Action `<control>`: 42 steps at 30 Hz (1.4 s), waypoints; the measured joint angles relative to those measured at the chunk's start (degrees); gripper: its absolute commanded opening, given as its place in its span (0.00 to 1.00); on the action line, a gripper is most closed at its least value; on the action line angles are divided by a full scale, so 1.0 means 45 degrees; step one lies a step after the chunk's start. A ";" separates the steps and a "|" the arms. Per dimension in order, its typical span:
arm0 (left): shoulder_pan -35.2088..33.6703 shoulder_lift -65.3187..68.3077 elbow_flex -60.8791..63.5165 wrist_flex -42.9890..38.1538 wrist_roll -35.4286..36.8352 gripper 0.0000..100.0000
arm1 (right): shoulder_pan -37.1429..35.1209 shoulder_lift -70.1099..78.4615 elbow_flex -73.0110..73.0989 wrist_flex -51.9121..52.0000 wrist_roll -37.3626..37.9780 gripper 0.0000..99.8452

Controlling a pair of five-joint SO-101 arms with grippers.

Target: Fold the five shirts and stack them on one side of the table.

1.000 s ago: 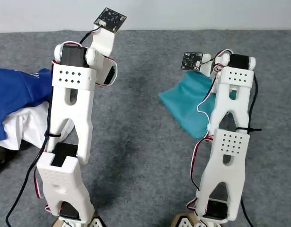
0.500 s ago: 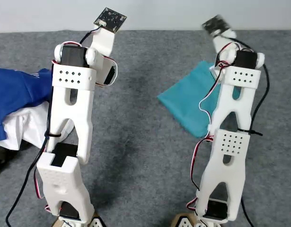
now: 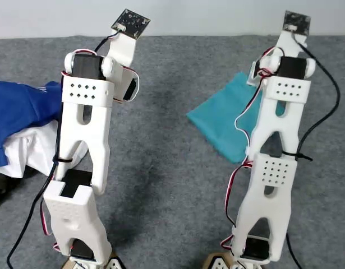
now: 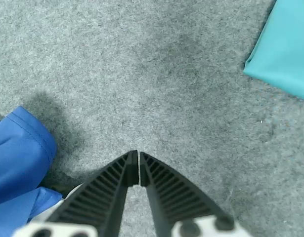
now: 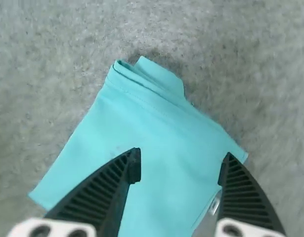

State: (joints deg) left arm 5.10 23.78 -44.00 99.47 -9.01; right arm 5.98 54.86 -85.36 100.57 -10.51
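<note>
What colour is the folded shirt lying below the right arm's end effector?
The folded shirt is plain teal, seen best in the right wrist view.

**Table covering** [image 3: 178,168]: grey felt-like cloth, matt, rough and fuzzy throughout.

**Teal shirt** [image 3: 222,120] [image 5: 156,133], centre right of the high view: smooth, matt, fine cloth with stitched hems along its folded edges.

**Blue shirt** [image 3: 18,106] [image 4: 18,153], left edge of the high view: smooth cloth with a faint sheen and a stitched hem.

**White shirt** [image 3: 29,151], just below it in the frame: soft, matt, creased cloth.

**Left arm** [image 3: 85,112] and **right arm** [image 3: 279,123]: white matt plastic shells with smooth black plastic motor housings.

**Left gripper** [image 4: 138,157] and **right gripper** [image 5: 180,163]: black matt plastic fingers [image 4: 107,187], ribbed on their inner faces, on white plastic mounts.

**Cables** [image 3: 335,92]: thin wire in smooth insulation.
</note>
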 measured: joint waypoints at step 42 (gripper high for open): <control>0.0000 0.0000 0.0000 0.0000 0.0000 0.02 | -0.0059 0.2051 0.4357 -0.1602 -0.2520 0.01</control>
State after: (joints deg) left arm 5.10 23.78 -44.00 99.47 -9.01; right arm 5.71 64.09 -65.76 93.36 -21.85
